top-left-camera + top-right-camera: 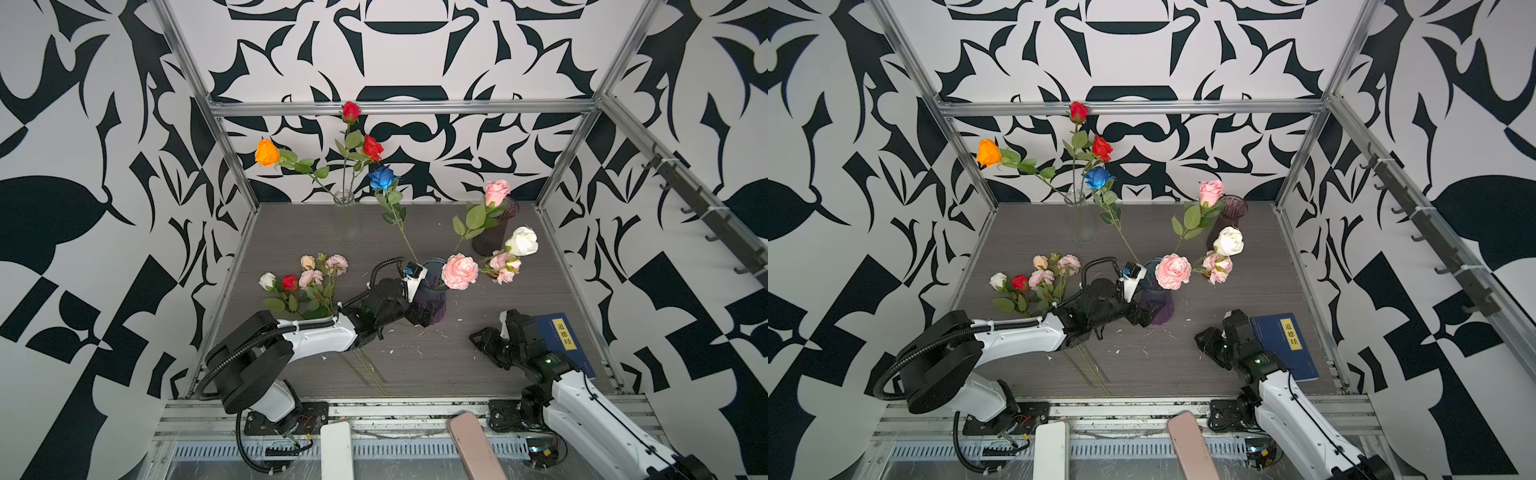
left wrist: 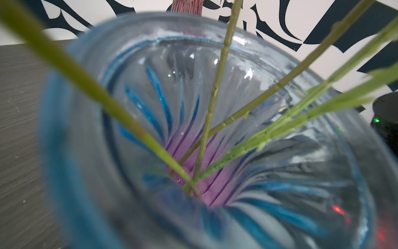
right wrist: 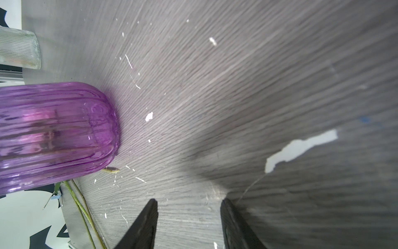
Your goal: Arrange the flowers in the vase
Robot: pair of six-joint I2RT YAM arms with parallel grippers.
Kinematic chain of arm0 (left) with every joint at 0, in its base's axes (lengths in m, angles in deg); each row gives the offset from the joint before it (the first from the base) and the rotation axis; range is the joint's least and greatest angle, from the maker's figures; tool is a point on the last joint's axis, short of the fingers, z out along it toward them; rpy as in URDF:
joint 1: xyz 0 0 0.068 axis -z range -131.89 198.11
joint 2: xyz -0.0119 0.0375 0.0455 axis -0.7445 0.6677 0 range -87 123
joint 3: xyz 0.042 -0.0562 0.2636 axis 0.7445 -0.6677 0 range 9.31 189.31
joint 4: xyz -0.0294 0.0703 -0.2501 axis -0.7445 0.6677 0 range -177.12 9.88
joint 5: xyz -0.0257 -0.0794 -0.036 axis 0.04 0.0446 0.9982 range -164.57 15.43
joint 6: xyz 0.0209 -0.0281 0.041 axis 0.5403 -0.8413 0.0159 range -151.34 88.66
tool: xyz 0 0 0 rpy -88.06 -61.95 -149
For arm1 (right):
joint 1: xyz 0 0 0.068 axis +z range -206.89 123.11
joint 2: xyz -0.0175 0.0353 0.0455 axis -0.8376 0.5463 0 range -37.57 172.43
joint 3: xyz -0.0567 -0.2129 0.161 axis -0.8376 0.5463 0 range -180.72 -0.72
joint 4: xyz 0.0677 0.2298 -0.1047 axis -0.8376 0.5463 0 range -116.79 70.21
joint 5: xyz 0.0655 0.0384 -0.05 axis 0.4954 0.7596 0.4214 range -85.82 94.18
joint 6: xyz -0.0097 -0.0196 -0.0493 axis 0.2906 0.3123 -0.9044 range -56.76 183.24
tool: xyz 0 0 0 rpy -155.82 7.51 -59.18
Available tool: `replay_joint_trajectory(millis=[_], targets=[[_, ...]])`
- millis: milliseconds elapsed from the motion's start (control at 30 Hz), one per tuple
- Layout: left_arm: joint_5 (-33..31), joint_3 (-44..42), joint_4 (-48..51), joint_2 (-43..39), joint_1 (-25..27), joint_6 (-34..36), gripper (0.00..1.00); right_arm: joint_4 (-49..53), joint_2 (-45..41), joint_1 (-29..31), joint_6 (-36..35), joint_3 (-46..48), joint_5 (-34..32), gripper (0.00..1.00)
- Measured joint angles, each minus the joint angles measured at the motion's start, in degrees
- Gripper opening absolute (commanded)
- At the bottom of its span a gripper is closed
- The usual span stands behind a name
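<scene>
Currently my left gripper (image 1: 417, 313) sits against the purple vase (image 1: 436, 305), jaws wide; whether they clamp it I cannot tell. Several stems (image 2: 212, 101) stand inside. My right gripper (image 3: 189, 201) hangs empty, jaws apart. Next, likely: fetch the loose flowers (image 1: 309, 276) lying at the vase's nine o'clock.

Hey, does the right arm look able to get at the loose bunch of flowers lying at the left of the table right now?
Probably not directly: the left arm and the blue-and-purple vase stand between the right gripper, open beside the blue book, and that loose bunch across the table.
</scene>
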Motion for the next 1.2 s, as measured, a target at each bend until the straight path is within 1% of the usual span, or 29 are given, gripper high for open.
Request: replay_joint_trajectory(millis=[200, 333, 467, 500, 633, 700, 733, 933, 1200], targets=[[-1.2, 1.4, -0.6, 1.9, 0.0, 3.1, 0.96, 0.0, 0.0, -0.1, 0.0, 0.0, 0.1, 0.52], [-1.9, 3.8, -0.7, 4.3, 0.0, 5.0, 0.94, 0.0, 0.0, -0.3, 0.0, 0.0, 0.2, 0.52], [-2.2, 5.6, -1.0, 6.0, -0.1, 6.5, 0.86, 0.0, 0.0, -0.4, -0.1, 0.0, 0.5, 0.51], [-2.1, 5.9, -1.0, 6.1, -0.1, 6.9, 0.86, 0.0, 0.0, -0.5, -0.1, 0.0, 0.5, 0.51], [-1.8, 6.6, -1.3, 6.7, -0.3, 7.6, 0.77, 0.0, 0.0, -0.6, -0.2, 0.1, 0.6, 0.52], [-1.8, 6.8, -1.8, 7.0, -0.5, 8.6, 0.70, 0.0, 0.0, -0.7, -0.3, 0.1, 0.7, 0.51], [-1.8, 6.9, -2.0, 7.0, -0.6, 8.9, 0.69, 0.0, 0.0, -0.7, -0.3, 0.1, 0.7, 0.52], [-1.2, 7.3, -3.2, 7.8, -1.4, 8.9, 0.67, -0.7, 0.8, -0.8, -0.5, 0.1, 1.0, 0.51], [-0.5, 10.1, -3.6, 10.5, -2.4, 10.2, 0.68, -2.0, 1.9, -0.9, -0.7, 0.1, 1.4, 0.51]])
